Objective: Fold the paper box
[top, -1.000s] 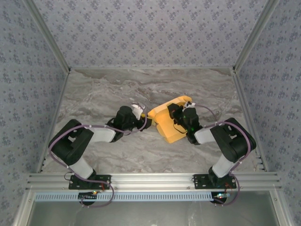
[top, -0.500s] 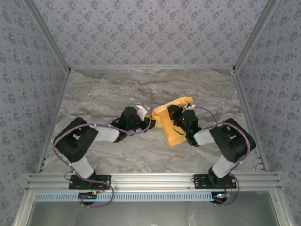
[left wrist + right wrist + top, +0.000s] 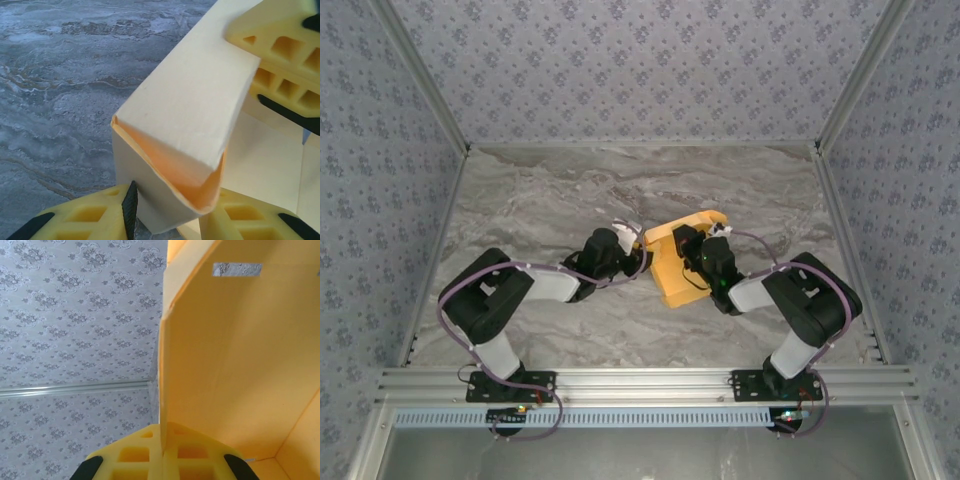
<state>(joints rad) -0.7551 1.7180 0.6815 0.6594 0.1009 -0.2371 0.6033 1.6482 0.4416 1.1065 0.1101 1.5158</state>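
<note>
**Inspector:** Status?

**Operator:** At the middle of the table, my left gripper straddles the paper box's folded flap, and my right gripper clamps a wall panel. Risk: opposing pulls could tear or crease the thin card.

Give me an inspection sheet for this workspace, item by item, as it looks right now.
Surface: grey marbled table, no spills seen.
Job's things: paper box, partly folded with panels raised, between the two arms.
Clutter: nothing seen.
Grippers: left gripper has its fingers either side of a folded flap, not yet pinching it; right gripper is shut on a thin panel edge.
Cables: purple cables looped along both arms, apart from the box.
Surroundings: patterned walls on three sides; aluminium rail at the near edge.
</note>
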